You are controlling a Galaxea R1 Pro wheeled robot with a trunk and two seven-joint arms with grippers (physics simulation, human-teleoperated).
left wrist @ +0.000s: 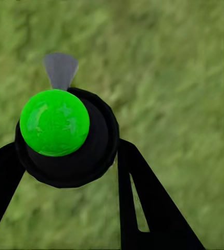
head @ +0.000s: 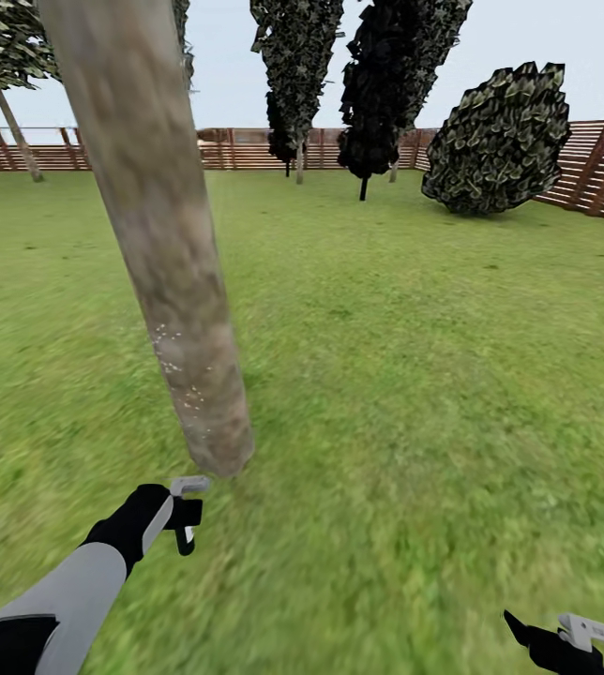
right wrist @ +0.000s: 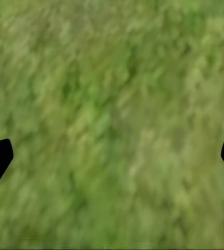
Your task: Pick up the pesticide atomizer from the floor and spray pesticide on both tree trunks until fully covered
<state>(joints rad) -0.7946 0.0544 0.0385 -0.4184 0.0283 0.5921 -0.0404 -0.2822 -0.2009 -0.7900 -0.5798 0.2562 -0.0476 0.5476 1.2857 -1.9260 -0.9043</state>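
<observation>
**Atomizer in the left jaws, low at the foot of the leaning trunk**

Here's the garden: a wide green lawn [head: 415,356] running out to a brown fence of horizontal wooden slats [head: 602,169], with dark ragged trees along the far side. Dominating the near ground is the thick, mottled grey-brown tree trunk [head: 152,206], leaning so that its top tips toward the robot's left and its base meets the grass just ahead of the left arm. Down on its lower stretch there's a scatter of tiny pale specks of pesticide [head: 178,375]; the long run of bark above them looks bare from here.

Now the key relation. The left gripper [head: 182,514] sits just below and slightly left of the trunk's base, near it but not touching. The trunk's long axis climbs up and away from those jaws, so I'd say the spray has to be aimed upward to cover the rest.

In the left wrist view the jaws are closed narrowly round the small dark round-bodied pesticide atomizer [left wrist: 70,140], its green spot facing the camera and its light grey trigger head poking out beyond.

The right gripper [head: 565,647] hangs well apart, low to the right; its jaws are spread wide over grass, holding nothing.
</observation>
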